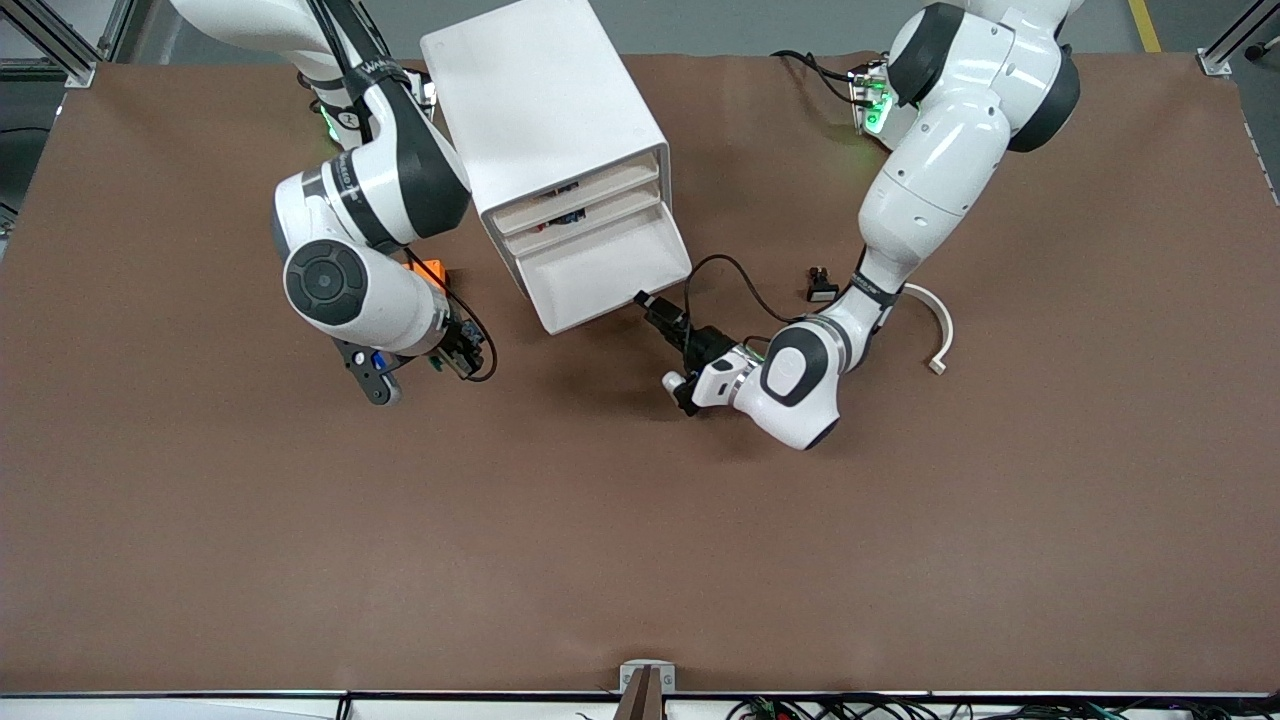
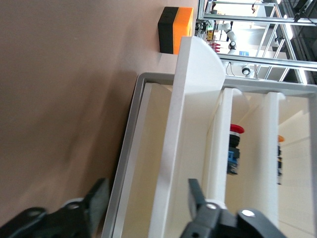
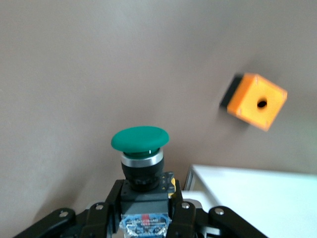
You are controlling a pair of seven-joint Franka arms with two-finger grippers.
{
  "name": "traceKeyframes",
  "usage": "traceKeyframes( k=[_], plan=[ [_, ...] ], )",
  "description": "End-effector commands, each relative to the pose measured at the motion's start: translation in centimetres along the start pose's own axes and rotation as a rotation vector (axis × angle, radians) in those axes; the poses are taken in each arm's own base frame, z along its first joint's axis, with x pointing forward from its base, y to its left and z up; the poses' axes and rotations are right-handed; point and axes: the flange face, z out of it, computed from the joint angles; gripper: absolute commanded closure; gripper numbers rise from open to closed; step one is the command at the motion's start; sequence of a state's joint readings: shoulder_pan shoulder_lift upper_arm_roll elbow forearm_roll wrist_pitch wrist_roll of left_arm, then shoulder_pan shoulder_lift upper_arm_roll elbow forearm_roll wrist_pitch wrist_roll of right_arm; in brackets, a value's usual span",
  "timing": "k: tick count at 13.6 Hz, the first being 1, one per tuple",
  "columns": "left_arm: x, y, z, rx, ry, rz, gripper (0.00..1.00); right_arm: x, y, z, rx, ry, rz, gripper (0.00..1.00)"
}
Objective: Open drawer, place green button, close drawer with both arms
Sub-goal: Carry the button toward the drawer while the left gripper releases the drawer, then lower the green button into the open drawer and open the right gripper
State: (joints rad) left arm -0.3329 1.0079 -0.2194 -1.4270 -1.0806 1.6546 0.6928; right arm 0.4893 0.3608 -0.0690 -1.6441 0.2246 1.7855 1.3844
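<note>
The white cabinet (image 1: 545, 110) stands toward the robots' bases. Its lowest drawer (image 1: 600, 270) is pulled out and looks empty. My left gripper (image 1: 648, 303) is at the drawer's front corner. In the left wrist view it (image 2: 146, 198) is open, with one finger (image 2: 94, 203) outside the drawer's rim (image 2: 130, 148) and the other (image 2: 197, 193) by a white wall of the drawer. My right gripper (image 3: 148, 213) is shut on the green-capped button (image 3: 140, 139) by its black-and-blue body. It (image 1: 455, 348) holds the button over the table beside the cabinet, toward the right arm's end.
An orange cube with a hole (image 1: 430, 270) (image 3: 257, 101) sits beside the cabinet by my right arm. A red-capped button (image 2: 235, 130) lies in an upper drawer. A black white-topped button (image 1: 820, 290) and a white curved piece (image 1: 940, 325) lie by my left arm.
</note>
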Motion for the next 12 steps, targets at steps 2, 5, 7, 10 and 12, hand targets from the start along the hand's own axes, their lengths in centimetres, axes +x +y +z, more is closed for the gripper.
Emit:
traceKeyframes(
  k=[2,5,7,10,12],
  plan=[
    [-1.2,2.0,-5.7,0.096,-0.029,-0.041,0.00,-3.1,1.2,1.6,-0.019,-0.120,0.089,1.00],
    [-2.6,2.6,-10.6,0.212,-0.037,-0.052,0.00,-6.8,1.1,4.4,-0.017,-0.103,0.126,1.00],
    [-3.6,3.2,-13.7,0.286,-0.050,-0.040,0.00,-9.9,1.2,7.1,0.013,-0.080,0.150,1.00],
    [-4.9,5.3,-17.8,0.402,-0.058,-0.024,0.00,-13.9,1.4,9.9,0.047,-0.057,0.163,1.00],
    [-6.0,6.1,-20.1,0.500,-0.076,-0.032,0.00,-15.6,1.5,10.9,0.042,-0.050,0.157,1.00]
  ],
)
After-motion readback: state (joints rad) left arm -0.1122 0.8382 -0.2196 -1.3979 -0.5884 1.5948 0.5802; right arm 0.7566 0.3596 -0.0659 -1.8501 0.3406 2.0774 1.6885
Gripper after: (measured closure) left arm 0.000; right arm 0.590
